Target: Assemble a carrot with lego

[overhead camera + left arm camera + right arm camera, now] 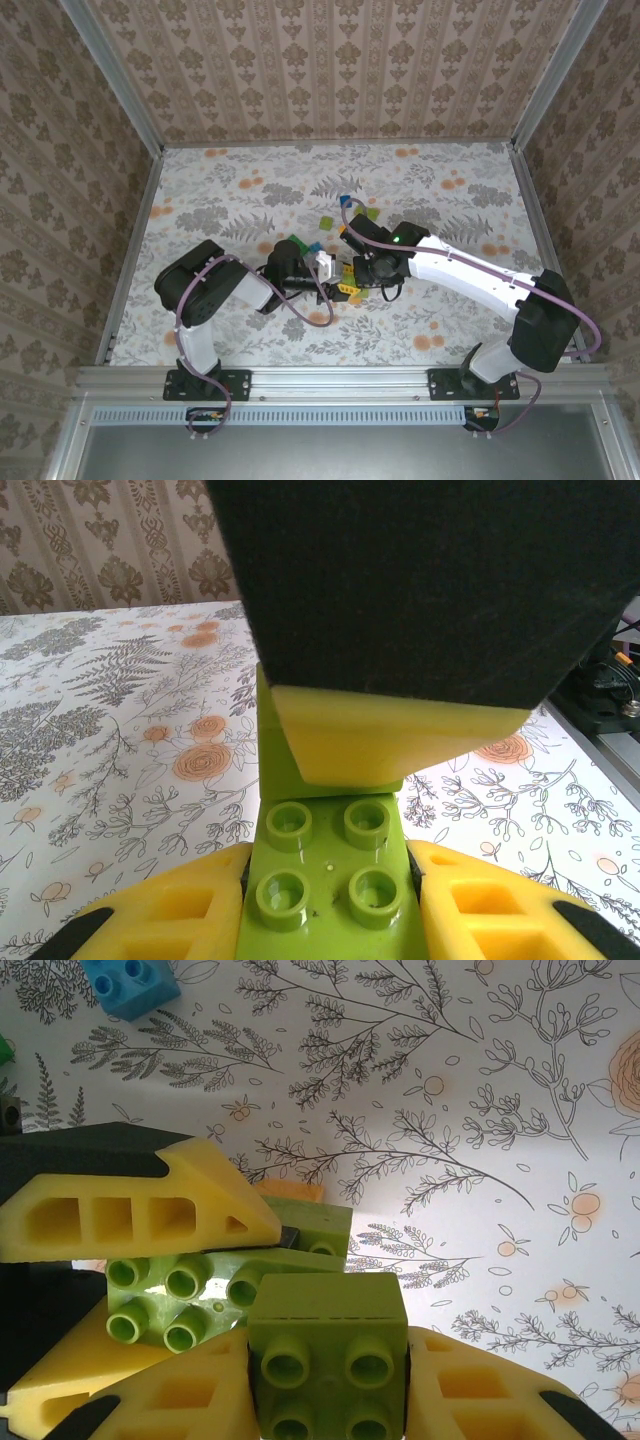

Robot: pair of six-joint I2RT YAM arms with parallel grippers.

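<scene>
L fingers (326,885) are clamped narrow on the carrot (170,1305), one yellow pad on each side of its lime base. The carrot is mid-surface, a bit near of centre, where my two arms meet. Its long axis runs straight out from the L fingers, and since they point right in the top view, it lies roughly left–right. Studs face my L wrist cam, which shows four in a 2x2 block.

A bit of orange (290,1192) shows just behind the lime part, by the tip of one L finger. I can't tell if it's attached.

R fingers (327,1380) are closed on one green brick (325,1305), four studs toward the cam. The brick sits against the carrot's free end. I can't tell whether the studs have locked.

Count:
- **Carrot:** 1, held.
- **Green brick:** 1, held.
- **Loose lego:** on the floral surface (480,1080) just far of the fingers there are 2 blue bricks (345,202) and 1 lime brick (372,213) right of them. A few more greens lie to the left – too small to count surely.
</scene>
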